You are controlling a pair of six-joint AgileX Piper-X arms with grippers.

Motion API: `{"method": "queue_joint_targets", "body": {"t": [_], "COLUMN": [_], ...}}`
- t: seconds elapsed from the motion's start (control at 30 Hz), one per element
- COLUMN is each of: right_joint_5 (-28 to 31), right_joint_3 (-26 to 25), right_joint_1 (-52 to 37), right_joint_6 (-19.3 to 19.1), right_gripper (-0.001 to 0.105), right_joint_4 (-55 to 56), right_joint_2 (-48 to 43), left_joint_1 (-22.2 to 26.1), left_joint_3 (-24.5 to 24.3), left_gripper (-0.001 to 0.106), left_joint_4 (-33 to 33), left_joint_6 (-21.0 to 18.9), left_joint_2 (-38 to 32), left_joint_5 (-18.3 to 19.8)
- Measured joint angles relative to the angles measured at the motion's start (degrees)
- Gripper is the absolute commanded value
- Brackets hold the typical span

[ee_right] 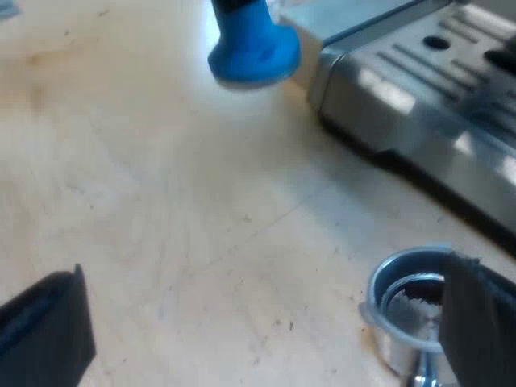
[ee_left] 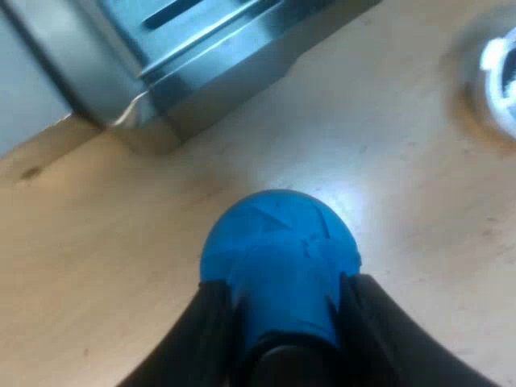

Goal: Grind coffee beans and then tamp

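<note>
1. Currently the left end effector (ee_left: 282,326) is closed on the blue tamper (ee_left: 278,242). One black finger lies on each side of its narrower neck, and the rounded blue body bulges out beyond the fingertips.
2. Location of the tamper: over the wooden table (ee_left: 403,161), near a corner of the espresso machine (ee_left: 218,72). Whether its base touches the table cannot be determined.
3. The right end effector (ee_right: 258,322) has its fingers spread wide with nothing between them. One finger stands in front of the rim of the metal holder (ee_right: 379,282).
4. The holder rests on the table near the machine's front, well apart from the tamper. Dark grounds (ee_right: 411,300) lie unevenly in its basket. Its handle is largely hidden.
5. Judgement, tamper: rigid, smooth and probably weighty for its bulk. The curved surface may slip under a loose grip. The present hold at the neck appears sound, provided the flat face is kept level.
6. Judgement, holder: stiff metal, heaviest at the basket. The loose grounds will spill if it tilts. The handle is the proper place to take hold, and it needs bracing against downward pressure.
</note>
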Motion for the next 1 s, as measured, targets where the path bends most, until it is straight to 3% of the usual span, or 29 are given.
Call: {"method": "queue_joint_targets", "body": {"t": [0.17,0.4,0.43,0.63,0.87,0.97,1.0], "right_joint_5": [-0.2,-0.3,-0.5,-0.6,-0.6,-0.6,-0.6], "right_joint_3": [-1.4,-3.2,-5.1,-5.6,-5.6,-5.6,-5.6], "right_joint_1": [0.0,0.0,0.0,0.0,0.0,0.0,0.0], "right_joint_6": [0.0,0.0,0.0,0.4,0.4,0.4,0.4], "right_gripper": [0.091,0.091,0.091,0.091,0.091,0.091,0.091], "right_joint_4": [-0.2,-0.3,-0.7,-0.7,-0.9,-1.0,-1.0], "right_joint_2": [4.3,7.0,11.5,15.2,15.5,15.5,15.5], "left_joint_1": [4.2,4.7,4.7,4.7,4.7,4.7,4.7], "left_joint_3": [4.7,8.0,10.0,10.1,9.9,9.9,9.9], "left_gripper": [0.000,0.000,0.000,0.000,0.000,0.012,0.022], "left_joint_4": [-3.9,-6.2,-7.7,-8.4,-8.6,-8.6,-8.6], "left_joint_6": [0.2,0.2,0.2,0.2,0.2,0.2,0.2], "left_joint_2": [0.0,-0.1,0.6,4.7,8.4,8.4,8.4], "left_joint_5": [0.0,-0.5,-0.9,-5.5,-6.0,-6.0,-6.0]}}
